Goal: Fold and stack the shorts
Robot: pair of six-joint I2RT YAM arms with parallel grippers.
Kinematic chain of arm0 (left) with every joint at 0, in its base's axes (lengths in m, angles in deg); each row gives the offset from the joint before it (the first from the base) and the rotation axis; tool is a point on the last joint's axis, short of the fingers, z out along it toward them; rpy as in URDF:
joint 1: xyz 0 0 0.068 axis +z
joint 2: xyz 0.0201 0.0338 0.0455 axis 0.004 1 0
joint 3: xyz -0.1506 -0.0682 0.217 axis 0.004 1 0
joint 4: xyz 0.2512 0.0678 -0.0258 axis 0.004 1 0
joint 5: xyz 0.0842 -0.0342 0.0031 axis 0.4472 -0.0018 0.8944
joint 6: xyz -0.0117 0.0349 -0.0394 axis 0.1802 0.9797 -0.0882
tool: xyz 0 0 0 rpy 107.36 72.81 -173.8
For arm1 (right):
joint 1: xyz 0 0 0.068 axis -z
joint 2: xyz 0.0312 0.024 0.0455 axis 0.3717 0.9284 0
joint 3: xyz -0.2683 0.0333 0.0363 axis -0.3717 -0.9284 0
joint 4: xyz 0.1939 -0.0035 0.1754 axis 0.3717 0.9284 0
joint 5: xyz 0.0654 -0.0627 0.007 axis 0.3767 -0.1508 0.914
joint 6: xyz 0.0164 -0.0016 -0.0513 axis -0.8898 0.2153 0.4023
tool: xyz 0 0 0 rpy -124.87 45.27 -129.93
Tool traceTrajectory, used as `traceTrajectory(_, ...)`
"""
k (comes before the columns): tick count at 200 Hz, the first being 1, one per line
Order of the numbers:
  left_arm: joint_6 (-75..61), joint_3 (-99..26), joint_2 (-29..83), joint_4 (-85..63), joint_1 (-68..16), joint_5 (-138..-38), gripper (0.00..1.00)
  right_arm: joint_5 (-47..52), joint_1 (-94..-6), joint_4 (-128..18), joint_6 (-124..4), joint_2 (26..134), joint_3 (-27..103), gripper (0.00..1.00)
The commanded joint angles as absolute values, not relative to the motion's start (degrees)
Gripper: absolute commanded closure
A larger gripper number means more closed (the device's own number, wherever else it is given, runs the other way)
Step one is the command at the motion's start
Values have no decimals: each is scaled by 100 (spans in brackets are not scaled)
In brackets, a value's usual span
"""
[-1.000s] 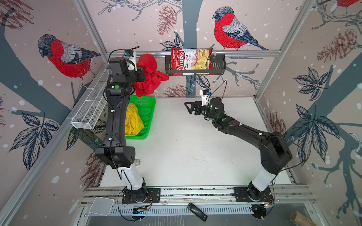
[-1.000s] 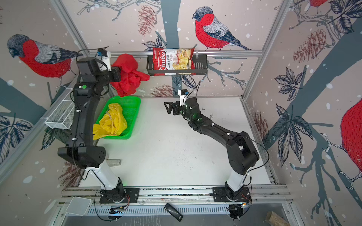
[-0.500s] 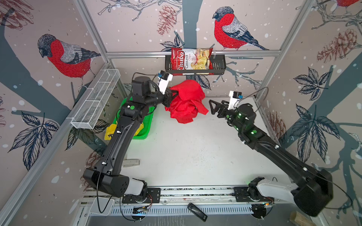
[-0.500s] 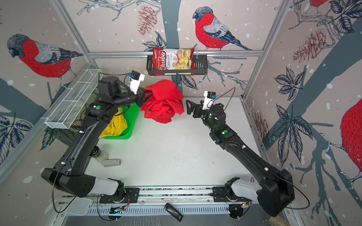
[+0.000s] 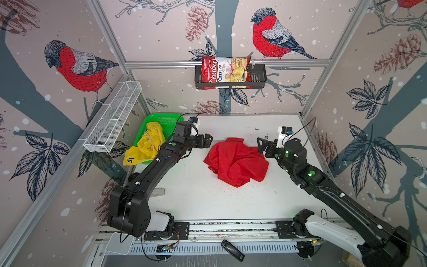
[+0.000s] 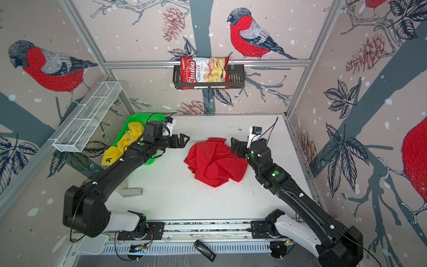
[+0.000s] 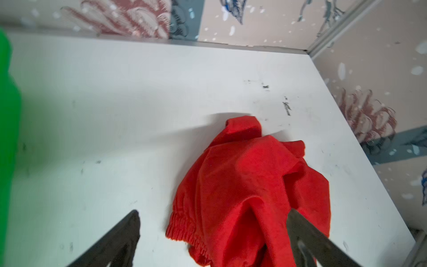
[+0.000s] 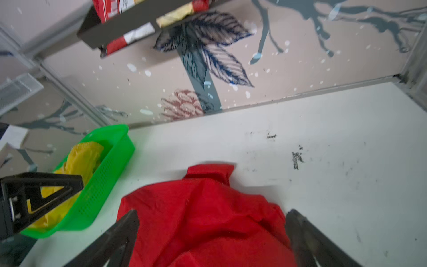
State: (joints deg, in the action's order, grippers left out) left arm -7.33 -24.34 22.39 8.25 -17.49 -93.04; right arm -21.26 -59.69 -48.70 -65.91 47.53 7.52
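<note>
- Red shorts (image 5: 235, 161) are lying in a crumpled heap on the white table (image 5: 203, 198), roughly mid-table, between the two claws.
- Yellow shorts (image 5: 147, 146) are sitting bunched up in the green basket (image 5: 164, 116) at the back left, one leg hanging over the near rim with the little black mark showing.
- Left claw (image 5: 208, 141) is hovering just beside the red heap's left edge, jaws spread wide, gripping nothing.
- Right claw (image 5: 261, 145) is hovering at the heap's right edge, also spread wide and empty; can't tell if it's touching the cloth.
</note>
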Motion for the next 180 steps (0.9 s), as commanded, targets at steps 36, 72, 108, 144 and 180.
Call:
traceTrajectory(36, -1522, -793, 1084, -829, -1431, -8874, 2, -2270, -7836, -4598, -6321, 6303, 1393, 0)
traceTrajectory(72, -1352, -501, 936, -866, -1416, -8694, 2, -2377, -8334, -4388, -6335, 7936, 2094, 1)
traceTrajectory(108, -1459, -218, 737, -1094, -1418, -8730, 3, -2924, -8330, -4063, -6547, 9219, 2779, 0)
traceTrajectory(144, -1493, -74, 541, -1309, -1416, -8801, 2, -3095, -8277, -4065, -6463, 9488, 2963, 51)
traceTrajectory(180, -1474, -39, 134, -1099, -1418, -8522, 3, -2392, -8207, -4620, -5971, 8594, 2979, 91)
